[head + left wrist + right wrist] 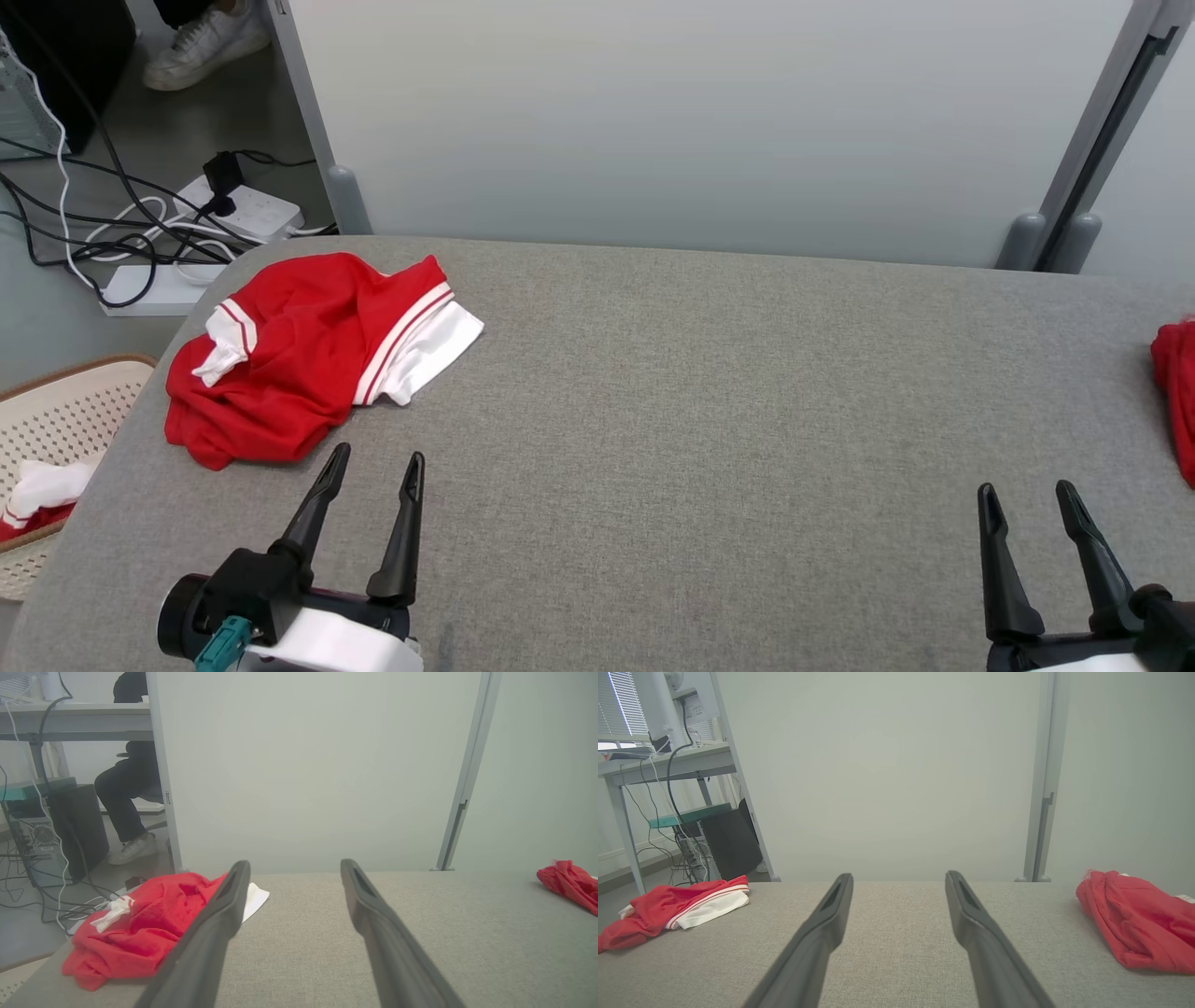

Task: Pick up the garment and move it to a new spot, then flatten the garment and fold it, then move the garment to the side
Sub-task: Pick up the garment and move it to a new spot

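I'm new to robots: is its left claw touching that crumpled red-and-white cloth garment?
Apart: head view shows grey fabric table between left gripper and crumpled red-and-white garment.

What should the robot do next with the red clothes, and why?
Probably reach the left jaws forward onto the crumpled red garment: they stand open and empty just short of it, and it lies bunched near the table's left corner.

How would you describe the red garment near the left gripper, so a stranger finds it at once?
Go to the far left corner of the grey table. A crumpled red garment lies there, beyond the left gripper. Unlike the other red garment at the right edge, it shows a broad white band.
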Tool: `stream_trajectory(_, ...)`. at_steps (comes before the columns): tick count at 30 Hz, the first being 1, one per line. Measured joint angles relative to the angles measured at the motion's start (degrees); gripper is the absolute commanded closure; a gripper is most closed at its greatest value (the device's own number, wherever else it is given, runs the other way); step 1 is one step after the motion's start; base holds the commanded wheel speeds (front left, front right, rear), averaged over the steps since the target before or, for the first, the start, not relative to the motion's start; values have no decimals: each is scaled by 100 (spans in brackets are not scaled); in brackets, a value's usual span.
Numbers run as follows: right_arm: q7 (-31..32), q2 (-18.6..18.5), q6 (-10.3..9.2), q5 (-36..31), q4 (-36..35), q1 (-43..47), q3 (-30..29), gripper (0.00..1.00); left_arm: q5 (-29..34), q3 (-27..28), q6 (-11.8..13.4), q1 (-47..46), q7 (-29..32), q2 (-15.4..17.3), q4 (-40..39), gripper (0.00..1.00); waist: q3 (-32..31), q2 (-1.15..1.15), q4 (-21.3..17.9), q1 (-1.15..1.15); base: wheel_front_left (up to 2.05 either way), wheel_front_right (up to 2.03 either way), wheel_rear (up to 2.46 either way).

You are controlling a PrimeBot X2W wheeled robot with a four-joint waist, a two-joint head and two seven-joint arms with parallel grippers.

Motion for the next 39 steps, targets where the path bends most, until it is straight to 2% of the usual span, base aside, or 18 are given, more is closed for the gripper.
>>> stream_trajectory(9,0,1,0,23,2,0,55,0,89,21,-29,0,0,-16,116,0,19,0,-13,0,0,0,0)
stream_trajectory(16,0,0,0,24,-11,0,126,0,103,70,-45,-2,0,-26,119,0,22,0,144,0,0,0,0)
stream_trajectory(28,1,1,0,27,-91,0,446,0,132,89,-41,-3,0,-29,-26,0,-8,0,840,0,0,0,0)
stream_trajectory(39,0,1,0,27,-157,1,515,0,112,54,69,-2,0,-27,-142,0,-15,0,1518,0,0,0,0)
